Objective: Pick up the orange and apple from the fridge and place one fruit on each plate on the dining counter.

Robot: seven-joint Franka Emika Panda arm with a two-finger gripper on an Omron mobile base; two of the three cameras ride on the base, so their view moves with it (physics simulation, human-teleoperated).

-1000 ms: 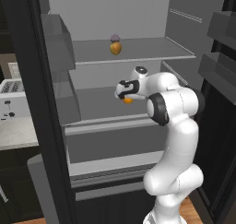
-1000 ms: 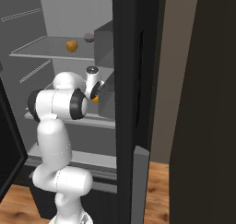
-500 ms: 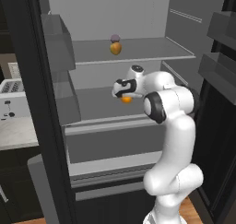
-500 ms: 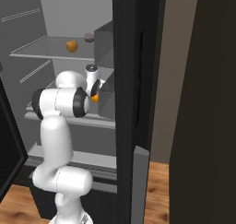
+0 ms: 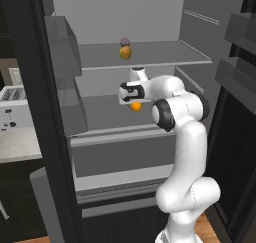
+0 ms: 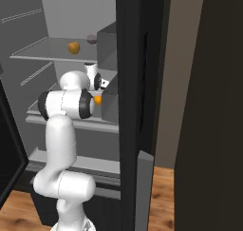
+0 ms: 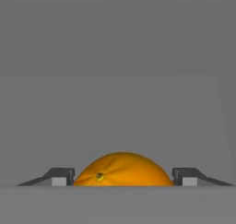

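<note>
Gripper inside fridge, orange seated between fingertips, touching both; judged clamped on it. Step: first fruit pick. Next: lift clear, withdrawal w/o clipping shelf edge. Counted: 1 orange; 1 apple on shelf above gripper, 1 purple ball behind it.

Your gripper sits inside the fridge, low over the middle shelf, orange between its fingers. Overhead, the upper shelf limits lift. Door bins crowd the left side. Behind the orange, the shelf lies bare to the back wall.
</note>
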